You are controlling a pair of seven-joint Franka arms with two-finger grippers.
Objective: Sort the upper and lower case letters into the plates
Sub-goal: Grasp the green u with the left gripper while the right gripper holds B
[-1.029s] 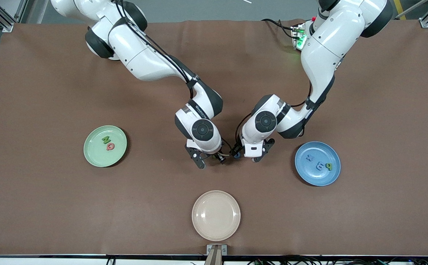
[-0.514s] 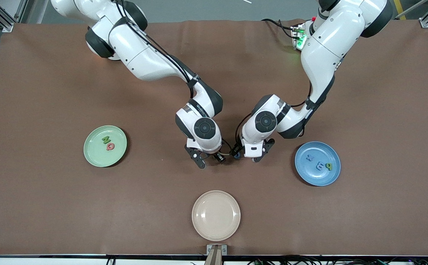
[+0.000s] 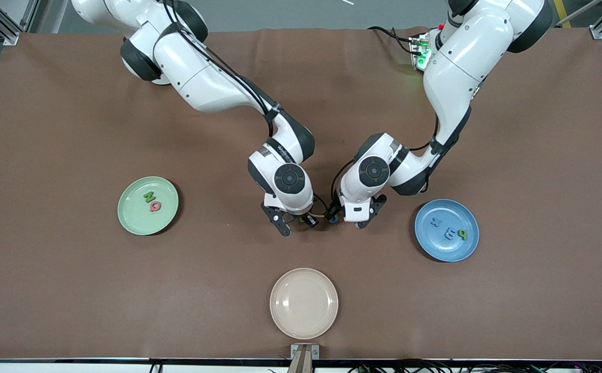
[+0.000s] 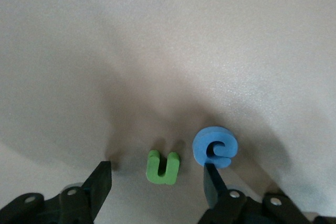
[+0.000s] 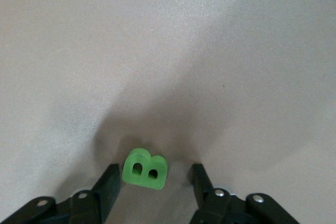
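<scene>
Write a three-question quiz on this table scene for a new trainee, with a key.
1. True or false: the beige plate holds two letters.
2. How many letters lie in the blue plate, and how many in the green plate?
3. Multiple choice: between the fingers of the right gripper lies A) a blue c, B) a green B, C) a pink Q.

Key
1. False: no letters lie in it.
2. Three in the blue, two in the green.
3. B. The fingers flank it with a gap only on the right side. The left gripper, open, hangs over a green u with a blue c beside it.
</scene>
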